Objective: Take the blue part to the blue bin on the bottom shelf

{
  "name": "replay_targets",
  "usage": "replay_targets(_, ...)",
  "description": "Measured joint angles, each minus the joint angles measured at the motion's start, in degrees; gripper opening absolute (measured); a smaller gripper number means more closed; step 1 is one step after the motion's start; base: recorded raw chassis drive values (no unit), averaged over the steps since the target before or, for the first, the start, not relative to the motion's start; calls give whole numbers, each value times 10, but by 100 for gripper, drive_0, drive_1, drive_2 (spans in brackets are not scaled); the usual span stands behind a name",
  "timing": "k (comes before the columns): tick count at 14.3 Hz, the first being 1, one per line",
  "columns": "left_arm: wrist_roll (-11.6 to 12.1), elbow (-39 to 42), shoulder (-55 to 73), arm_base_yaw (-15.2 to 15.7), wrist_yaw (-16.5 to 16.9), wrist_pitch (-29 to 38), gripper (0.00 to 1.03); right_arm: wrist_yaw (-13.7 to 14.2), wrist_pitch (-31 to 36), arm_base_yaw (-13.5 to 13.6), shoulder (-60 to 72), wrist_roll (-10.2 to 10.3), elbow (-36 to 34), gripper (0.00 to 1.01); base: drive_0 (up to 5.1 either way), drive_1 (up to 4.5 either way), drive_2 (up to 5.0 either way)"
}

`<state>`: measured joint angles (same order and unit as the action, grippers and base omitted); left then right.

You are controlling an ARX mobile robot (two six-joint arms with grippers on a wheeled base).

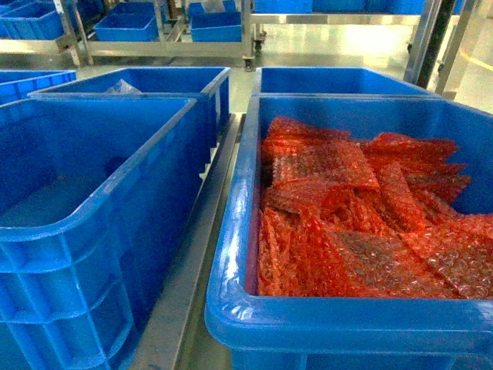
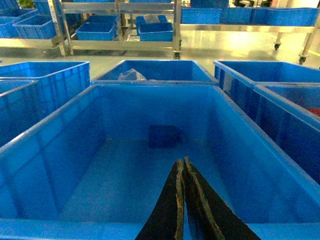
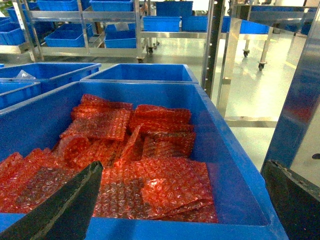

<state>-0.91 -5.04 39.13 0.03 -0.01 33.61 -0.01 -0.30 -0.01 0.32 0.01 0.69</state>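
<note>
A dark blue square part [image 2: 164, 136] lies flat on the floor of a large blue bin [image 2: 47, 145], near its far wall. My left gripper [image 2: 183, 162] hovers above that bin's near side, shut with nothing between its fingers, well short of the part. My right gripper [image 3: 182, 172] stands wide open over the near rim of another blue bin [image 3: 235, 165]; this one is filled with red bubble-wrap bags [image 3: 150, 170]. Neither gripper shows in the head view. Across the floor stands a steel rack whose bottom shelf [image 2: 120, 45] carries blue bins [image 2: 97, 31].
More blue bins stand behind and beside the two near ones; one [image 2: 155, 72] holds a clear plastic bag [image 2: 131, 75]. A steel strip [image 1: 192, 270] runs between the near bins. Steel uprights [image 3: 227, 60] and a blue post [image 3: 300, 100] rise at the right.
</note>
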Motion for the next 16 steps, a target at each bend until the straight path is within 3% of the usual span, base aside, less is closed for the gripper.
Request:
replay_targets(4, 1, 24, -85, 0, 0, -60, 2, 0, 0, 0, 0, 0, 0, 98, 0, 0, 0)
replay_targets(5, 1, 42, -90, 0, 0, -30, 2, 0, 0, 0, 0, 0, 0, 98, 0, 0, 0)
replay_targets(9, 1, 43, -180, 0, 0, -124, 2, 0, 0, 0, 0, 0, 0, 98, 0, 0, 0)
replay_targets(16, 1, 43, -274, 0, 0, -218, 2, 0, 0, 0, 0, 0, 0, 98, 0, 0, 0)
